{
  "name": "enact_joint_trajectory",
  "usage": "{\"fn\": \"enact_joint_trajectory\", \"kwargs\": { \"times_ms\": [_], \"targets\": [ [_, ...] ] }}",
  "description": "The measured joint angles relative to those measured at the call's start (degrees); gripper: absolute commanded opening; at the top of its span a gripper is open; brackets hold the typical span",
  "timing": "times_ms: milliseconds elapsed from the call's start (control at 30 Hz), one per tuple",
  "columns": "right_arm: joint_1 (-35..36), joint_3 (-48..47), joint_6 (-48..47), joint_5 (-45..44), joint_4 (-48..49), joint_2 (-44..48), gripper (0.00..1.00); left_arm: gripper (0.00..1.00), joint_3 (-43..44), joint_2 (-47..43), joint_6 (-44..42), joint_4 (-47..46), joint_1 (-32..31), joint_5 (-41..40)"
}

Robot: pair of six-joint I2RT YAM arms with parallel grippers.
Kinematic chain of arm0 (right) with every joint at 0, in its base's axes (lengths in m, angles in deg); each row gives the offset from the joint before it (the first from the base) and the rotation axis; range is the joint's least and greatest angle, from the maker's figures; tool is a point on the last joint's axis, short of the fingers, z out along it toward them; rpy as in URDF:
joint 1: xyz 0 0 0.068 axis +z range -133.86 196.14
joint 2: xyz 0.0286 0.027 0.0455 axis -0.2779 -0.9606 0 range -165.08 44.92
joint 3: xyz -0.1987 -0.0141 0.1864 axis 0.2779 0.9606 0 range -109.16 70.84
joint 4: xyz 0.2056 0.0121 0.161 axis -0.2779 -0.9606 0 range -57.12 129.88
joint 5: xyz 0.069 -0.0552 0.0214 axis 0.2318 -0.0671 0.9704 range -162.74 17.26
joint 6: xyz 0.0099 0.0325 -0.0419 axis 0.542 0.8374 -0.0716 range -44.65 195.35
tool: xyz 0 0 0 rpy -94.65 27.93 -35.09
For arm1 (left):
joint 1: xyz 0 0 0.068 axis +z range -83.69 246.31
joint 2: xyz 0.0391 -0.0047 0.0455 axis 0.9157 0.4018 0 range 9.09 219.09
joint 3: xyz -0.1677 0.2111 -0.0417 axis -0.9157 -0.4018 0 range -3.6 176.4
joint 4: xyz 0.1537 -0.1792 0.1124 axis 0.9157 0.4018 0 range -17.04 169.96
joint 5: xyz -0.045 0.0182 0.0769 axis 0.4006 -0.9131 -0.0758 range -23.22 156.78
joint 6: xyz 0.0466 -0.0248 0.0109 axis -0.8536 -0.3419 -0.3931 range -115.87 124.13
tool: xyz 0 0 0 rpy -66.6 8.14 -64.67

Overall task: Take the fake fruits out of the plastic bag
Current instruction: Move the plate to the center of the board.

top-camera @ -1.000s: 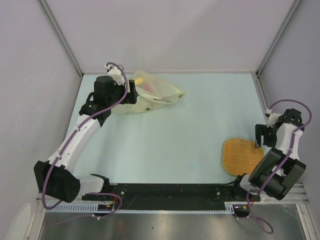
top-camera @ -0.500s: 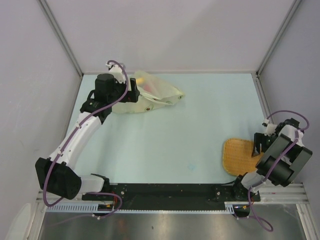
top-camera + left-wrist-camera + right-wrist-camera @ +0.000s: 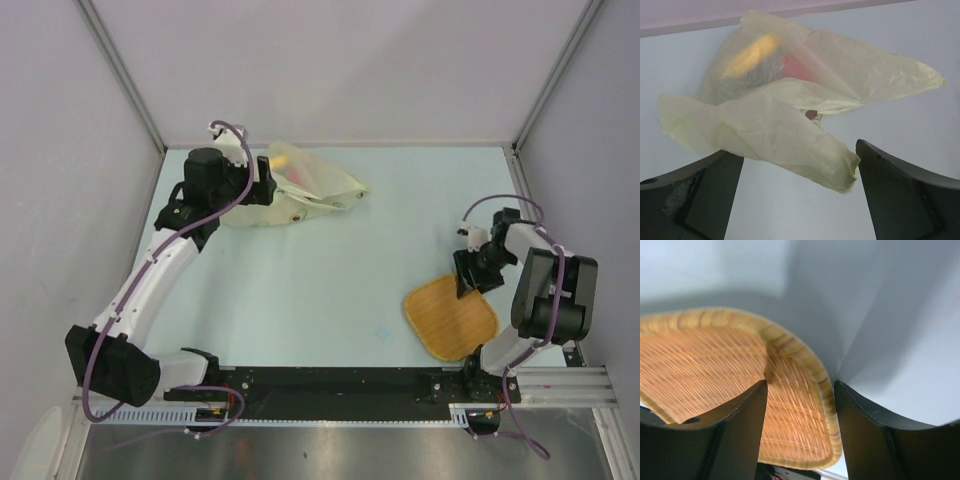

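**Two arms, one bag, no fruit out yet**

Two pincers are at work on quite different things. At the far left corner of the desk (image 3: 330,270) lies the plastic bag (image 3: 310,185), crumpled and flat, with the fake fruits (image 3: 752,52) inside it. A yellow shape and a red one beside it glow through the thin film, but which fruits they are I cannot tell. None lies out on the desk.

The left pincer (image 3: 800,150) is spread wide and holds nothing. It is held well above the desk, and a loose near fold points towards the gap between its fingers. I judge it is lined up that way to pinch the slack plastic rather than the lumps behind it, so the bag can be lifted or tipped.

Well apart, on the right side, the right pincer (image 3: 801,385) stands part open over the rim of the square woven mat (image 3: 450,320). Its fingers straddle the edge, and I cannot tell whether they press on it. My guess is the mat is meant as a landing place for the fruit.
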Motion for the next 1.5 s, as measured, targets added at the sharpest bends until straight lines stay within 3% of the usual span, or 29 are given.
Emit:
{"fn": "enact_joint_trajectory", "kwargs": {
  "times_ms": [300,600,767,1000,1267,1500],
  "targets": [
    [25.6,-13.3,6.6,4.4,-0.7,-11.8,0.59,1.00,0.0,-6.8,-4.5,1.2,3.1,-2.6],
    [40.5,-30.2,12.2,9.0,0.7,-23.1,0.68,1.00,0.3,-7.8,-8.7,4.0,6.4,-4.4],
    [36.9,-29.1,13.5,8.7,0.4,-19.0,0.73,1.00,0.6,-7.8,-10.3,4.1,6.4,-3.5],
    [20.3,-18.0,17.9,5.3,-1.2,-1.4,0.75,1.00,0.6,-7.7,-10.4,3.9,6.4,-0.1],
    [23.0,-8.2,18.0,4.5,-1.6,-0.8,0.75,1.00,0.2,-7.4,-9.8,2.6,6.4,0.7],
    [29.2,-7.6,18.9,4.5,-1.9,-7.6,0.68,1.00,-1.5,-7.5,-8.9,2.4,6.5,0.7]
  ]
}}
